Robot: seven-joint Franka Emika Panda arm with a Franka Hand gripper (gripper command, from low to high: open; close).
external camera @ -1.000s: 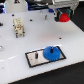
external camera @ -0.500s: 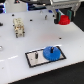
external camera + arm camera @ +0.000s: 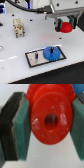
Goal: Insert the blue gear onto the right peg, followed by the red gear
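The gripper [image 3: 64,26] hangs above the white table [image 3: 15,55], toward the exterior view's upper right, and is clamped on the red gear [image 3: 65,26]. In the wrist view the gripper [image 3: 49,122] shows two flat teal pads [image 3: 23,128] backed by dark, blocky fingers, one pressed to each side of the red gear [image 3: 50,119]. The gear is a glossy round piece of red plastic with a raised hub and a dark round hole at its middle; small pale scuffs speckle its face. Its teeth are too blurred to make out there.

The blue gear [image 3: 51,53] sits on a flat pale rectangular base plate [image 3: 34,58] with a dark border in the lower middle of the table, on the end of the plate toward the exterior view's right. It is a wide, bright-blue toothed disc lying flat, with a raised centre. A dark peg stands up through it. A thin dark upright pin [image 3: 38,53] stands on the plate just beside the blue gear, toward the exterior view's left.

The red gear is held in the air, well apart from the blue gear and the plate.

A small beige lumpy object [image 3: 19,27] stands on the table toward the exterior view's upper left.
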